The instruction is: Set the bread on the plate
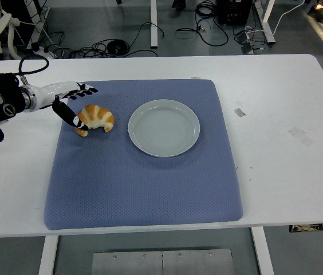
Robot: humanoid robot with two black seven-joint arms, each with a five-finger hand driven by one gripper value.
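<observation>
— Your left hand (73,102) reaches in from the left edge, fingers spread, holding nothing; what does the thumb touch?

— Its tip rests against the left end of the croissant (95,118), while your other fingers point out above it.

— And where does the croissant lie?

— On the blue mat (144,183), just left of the empty grey plate (164,127), not touching it.
</observation>
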